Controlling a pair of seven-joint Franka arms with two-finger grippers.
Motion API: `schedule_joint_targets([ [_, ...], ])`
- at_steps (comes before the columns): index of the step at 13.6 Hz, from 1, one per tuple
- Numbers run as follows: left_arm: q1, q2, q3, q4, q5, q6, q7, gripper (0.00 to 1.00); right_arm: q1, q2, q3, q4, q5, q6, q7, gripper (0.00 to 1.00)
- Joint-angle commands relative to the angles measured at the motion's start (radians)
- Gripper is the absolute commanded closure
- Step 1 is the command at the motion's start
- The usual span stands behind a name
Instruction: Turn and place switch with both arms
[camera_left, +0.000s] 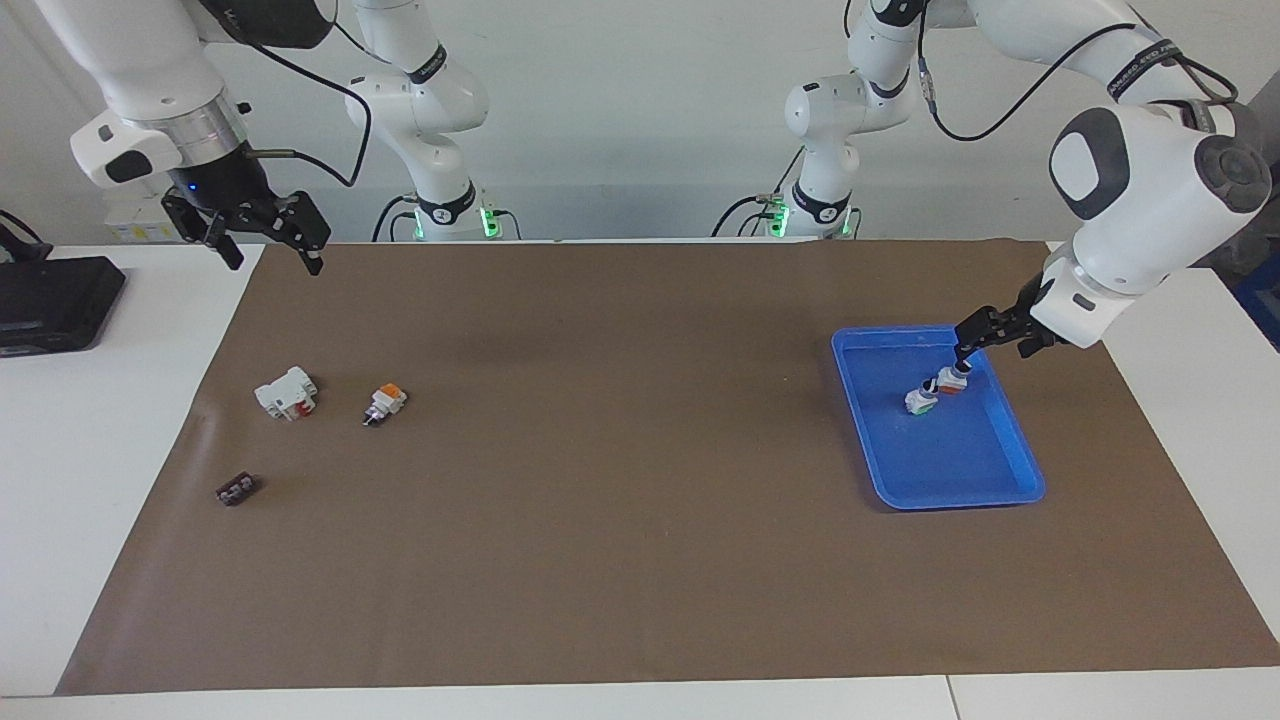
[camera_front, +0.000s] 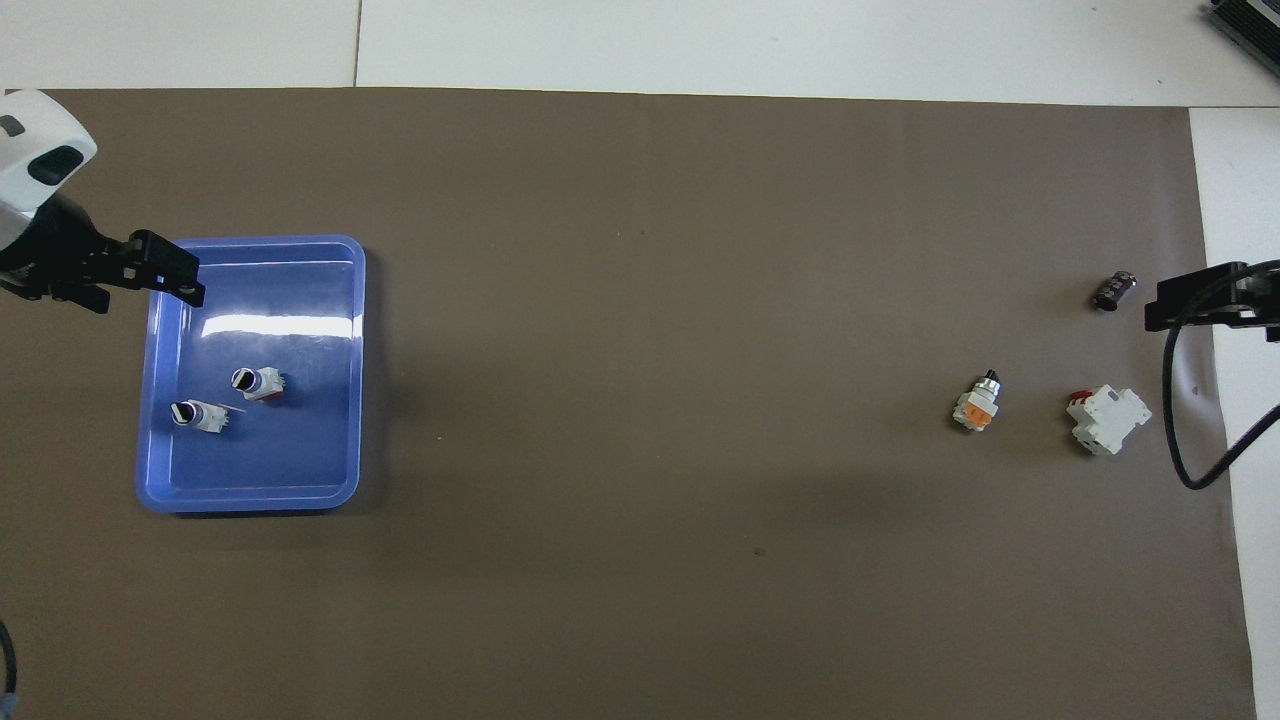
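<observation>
One switch (camera_left: 384, 403) lies on its side on the brown mat toward the right arm's end, orange face up, knob end pointing away from the robots; it also shows in the overhead view (camera_front: 978, 405). Two more switches (camera_left: 922, 398) (camera_left: 950, 380) lie side by side in the blue tray (camera_left: 900, 480), also seen from overhead (camera_front: 200, 415) (camera_front: 258, 382). My left gripper (camera_left: 995, 345) is open and empty, raised over the tray's outer edge (camera_front: 145, 290), apart from both switches. My right gripper (camera_left: 268, 250) is open and empty, raised over the mat's edge (camera_front: 1212, 320), and waits.
A larger white block with a red part (camera_left: 286, 392) (camera_front: 1108, 420) lies beside the loose switch. A small dark piece (camera_left: 237, 489) (camera_front: 1113, 291) lies farther from the robots. A black box (camera_left: 55, 300) sits on the white table off the mat.
</observation>
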Motion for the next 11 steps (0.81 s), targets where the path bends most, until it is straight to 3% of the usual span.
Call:
schedule_joint_targets([
  [1,-0.04,0.011,0.006,0.086,0.004,-0.089,-0.02,0.0,-0.004,-0.019,0.006,-0.018,0.016,-0.018,0.018,0.0],
  [6,-0.109,-0.086,0.002,0.114,0.01,-0.153,-0.098,0.0,-0.004,-0.055,0.006,-0.073,0.003,-0.029,-0.009,0.0],
  [8,-0.107,-0.162,0.0,0.091,0.015,-0.13,-0.106,0.0,-0.004,-0.055,0.006,-0.073,-0.003,-0.024,-0.009,0.0],
  [11,-0.092,-0.169,0.008,0.074,0.009,-0.022,-0.106,0.0,-0.004,-0.054,0.006,-0.073,-0.003,-0.024,-0.008,0.0],
])
